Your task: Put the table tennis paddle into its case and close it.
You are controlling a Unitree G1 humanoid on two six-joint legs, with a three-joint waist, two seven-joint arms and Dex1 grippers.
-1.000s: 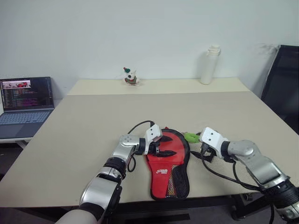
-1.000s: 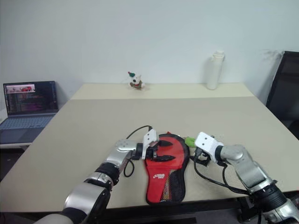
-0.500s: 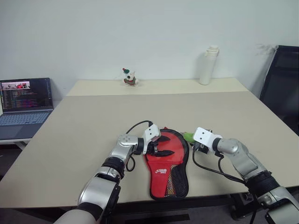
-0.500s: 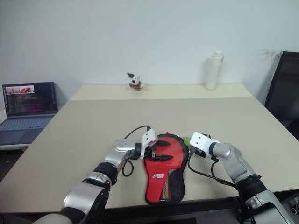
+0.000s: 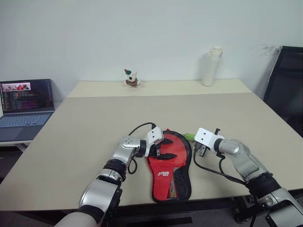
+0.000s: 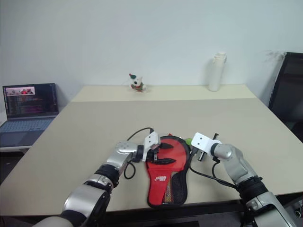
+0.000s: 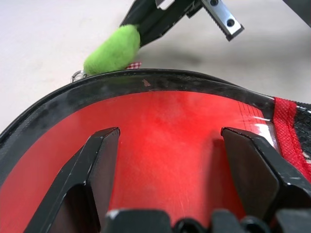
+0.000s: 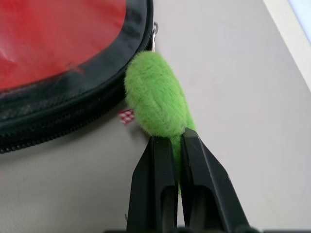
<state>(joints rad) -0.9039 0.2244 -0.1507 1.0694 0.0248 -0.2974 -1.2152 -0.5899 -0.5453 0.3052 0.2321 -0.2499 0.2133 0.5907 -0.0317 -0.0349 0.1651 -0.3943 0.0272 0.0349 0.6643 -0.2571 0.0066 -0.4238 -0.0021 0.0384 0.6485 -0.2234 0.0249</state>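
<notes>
Right gripper [image 8: 172, 141] has advanced and clamped the green fuzzy zipper pull [image 8: 155, 94] beside the case [image 5: 169, 163] on the table [image 5: 94, 123]; left gripper [image 7: 170, 145], fingers spread, presses the case's red face.

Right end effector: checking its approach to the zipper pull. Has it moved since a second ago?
Yes. The right end effector moved left toward the case and is shut on the green fuzzy pull.
</notes>
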